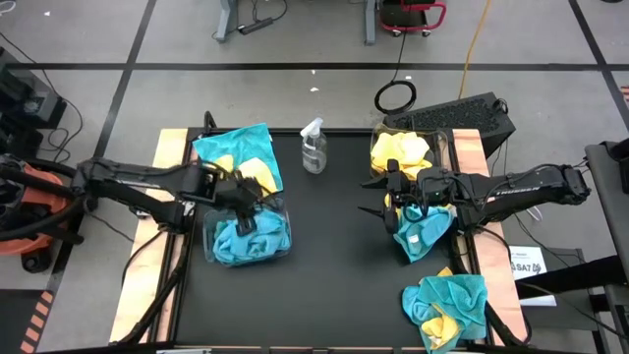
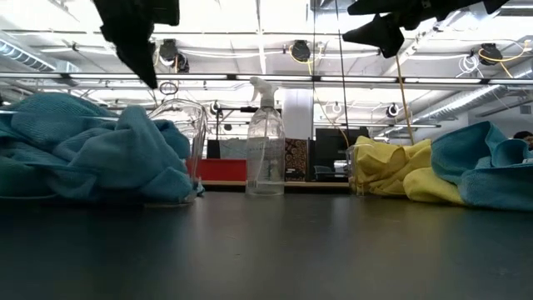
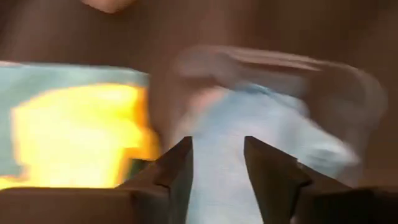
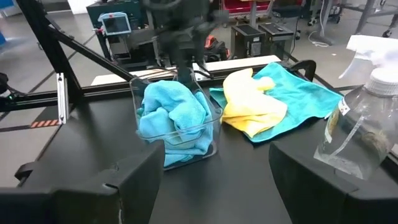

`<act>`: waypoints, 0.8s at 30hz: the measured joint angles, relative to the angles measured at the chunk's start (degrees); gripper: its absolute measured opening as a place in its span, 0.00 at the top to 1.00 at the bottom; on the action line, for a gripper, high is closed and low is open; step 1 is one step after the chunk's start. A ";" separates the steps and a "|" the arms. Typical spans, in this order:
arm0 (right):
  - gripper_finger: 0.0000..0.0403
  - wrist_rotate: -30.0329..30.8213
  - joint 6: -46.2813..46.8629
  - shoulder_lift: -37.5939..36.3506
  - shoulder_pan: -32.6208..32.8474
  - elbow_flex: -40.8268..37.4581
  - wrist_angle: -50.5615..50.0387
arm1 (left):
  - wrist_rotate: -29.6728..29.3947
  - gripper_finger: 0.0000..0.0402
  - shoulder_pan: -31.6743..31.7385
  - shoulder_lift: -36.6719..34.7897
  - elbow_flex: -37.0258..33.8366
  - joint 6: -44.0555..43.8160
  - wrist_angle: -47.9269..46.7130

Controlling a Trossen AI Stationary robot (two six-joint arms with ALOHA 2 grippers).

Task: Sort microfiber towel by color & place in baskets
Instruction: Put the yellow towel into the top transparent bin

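So the left gripper [image 1: 257,208] is hovering right over the clear basket [image 1: 280,211] near the table's left edge, which is already stuffed with teal towels [image 1: 246,239]. Its fingers are parted with nothing between them, so my guess is it's dropping off teal cloth there. That bin is clearly the teal one.

Behind it, by the back-left corner, there's a loose pile of mixed towels [image 1: 239,153], teal with yellow on top, not sorted yet.

The right gripper [image 1: 374,197] is over by the right side, jaws spread wide and empty, hanging above the table [image 1: 334,265] next to a loose teal cloth. The yellow stack [image 1: 401,150] sits just behind that, near the back-right corner, and I can't tell if it's in a basket. Another mixed heap [image 1: 447,307] waits at the front-right corner.

A clear spray bottle [image 1: 314,147] stands at the back edge in the middle, out of the way of both arms.
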 joint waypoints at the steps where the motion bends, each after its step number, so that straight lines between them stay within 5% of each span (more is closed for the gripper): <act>1: 0.30 -0.02 0.28 0.00 0.00 0.00 0.00 | -3.39 0.60 0.72 -0.81 0.27 0.69 -1.11; 6: 0.30 -0.34 2.09 0.00 0.02 0.00 0.01 | -8.10 0.52 8.82 -1.64 0.09 6.45 -6.21; 14: 0.30 -1.66 6.12 -0.15 0.02 -0.02 0.08 | 3.40 0.45 22.04 1.51 -3.61 17.19 -6.49; 24: 0.30 -1.65 6.73 -0.24 0.15 -0.02 0.41 | 7.65 0.41 27.97 5.96 -5.66 25.53 -6.45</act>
